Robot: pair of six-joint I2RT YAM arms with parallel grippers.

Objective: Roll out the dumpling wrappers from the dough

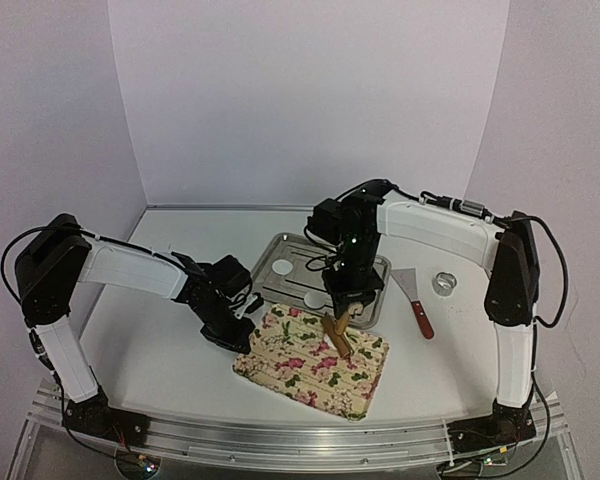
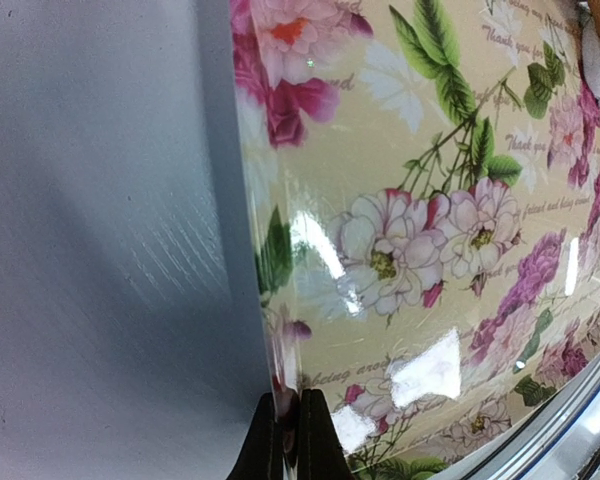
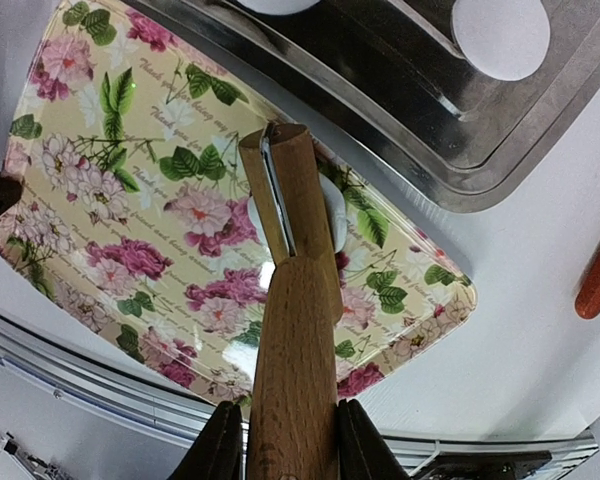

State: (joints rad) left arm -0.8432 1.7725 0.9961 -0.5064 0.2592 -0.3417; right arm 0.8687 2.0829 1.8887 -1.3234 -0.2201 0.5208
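Note:
My right gripper (image 3: 287,410) is shut on the handle of a wooden rolling pin (image 3: 298,300). The pin points down onto a small white piece of dough (image 3: 333,212) on the floral mat (image 3: 130,250). From above, the right gripper (image 1: 342,310) hangs over the mat's far edge, the pin (image 1: 336,336) slanting down from it. My left gripper (image 2: 289,395) is shut on the mat's (image 2: 430,230) left edge, pinching it; from above it (image 1: 245,338) sits at the mat's (image 1: 305,370) left corner. Two dumpling wrappers (image 1: 280,266) (image 1: 314,299) lie in the metal tray (image 1: 365,268), both of them also in the right wrist view (image 3: 500,35).
A scraper with a red handle (image 1: 418,305) lies right of the tray, and a metal ring cutter (image 1: 445,283) stands beyond it. The tray (image 3: 450,130) touches the mat's far side. The table's front rail (image 1: 300,435) runs just before the mat.

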